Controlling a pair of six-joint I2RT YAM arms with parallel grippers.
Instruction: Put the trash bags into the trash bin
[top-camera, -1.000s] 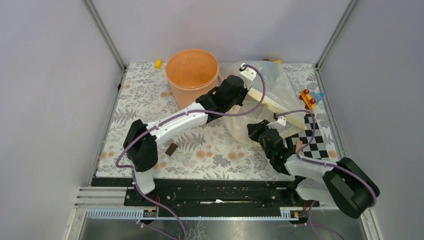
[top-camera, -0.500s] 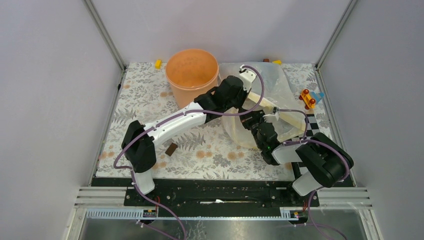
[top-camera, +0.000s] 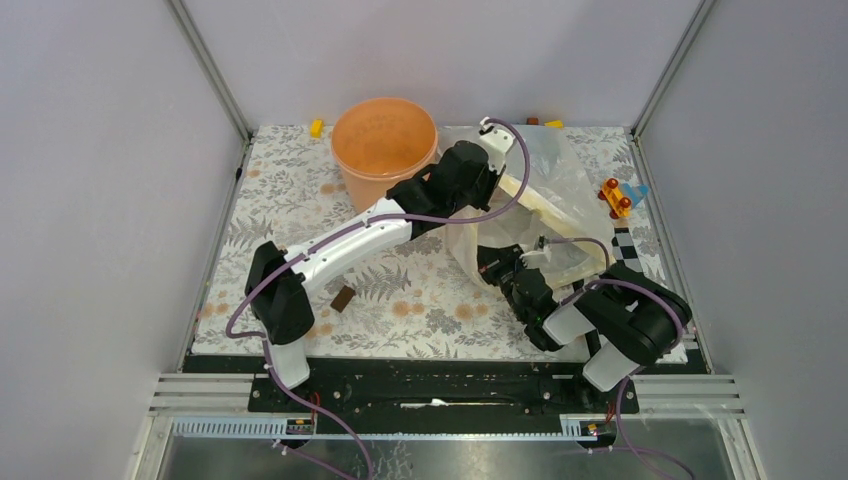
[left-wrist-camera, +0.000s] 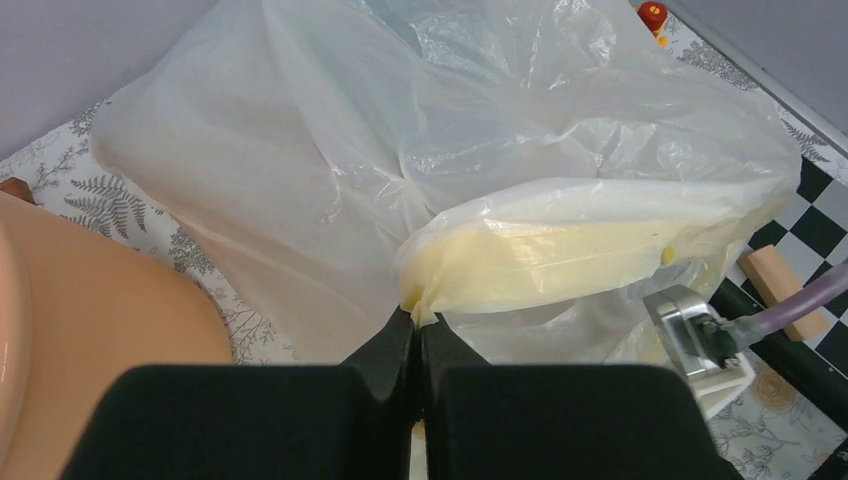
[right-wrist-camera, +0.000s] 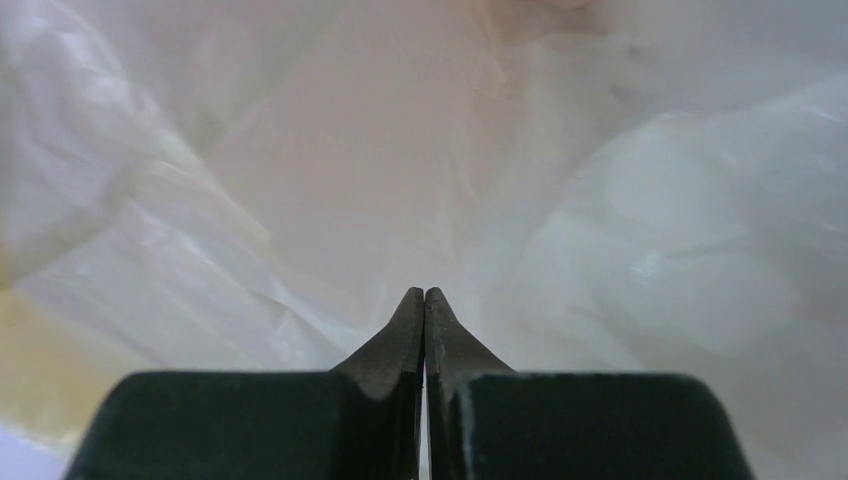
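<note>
A floral mat (top-camera: 400, 295) is seen covering the table in the overhead view. The trash bin (top-camera: 385, 145), a peach-orange bucket, is set upright at the upper centre of that frame, and no bag is seen inside it. Just to its right a loose heap of thin plastic is spread over the mat. Most of the heap is made up of a clear whitish bag (left-wrist-camera: 480, 110), with a pale yellow hem round its mouth. The whitish trash bag (right-wrist-camera: 400, 170) is found in this same heap, outside the bin, and the bin is shown through it as a faint pink patch across the centre of the right wrist view. The left gripper (left-wrist-camera: 415, 315) is reached across to the heap's left edge, and its jaws are clamped together on the gathered pale yellow hem of the whitish bag. The right gripper (right-wrist-camera: 424, 295) is pressed against the plastic at the heap's lower edge; its jaws are together, though whether any film is caught between them cannot be told. A checkered board (left-wrist-camera: 815, 225) and a wooden block (left-wrist-camera: 775, 278) are partly shown at the right edge of the left wrist view. A toy car (top-camera: 620, 196) is placed right of the heap, a small yellow block (top-camera: 317, 127) left of the bin, and a brown block (top-camera: 343, 298) lower left of centre.
</note>
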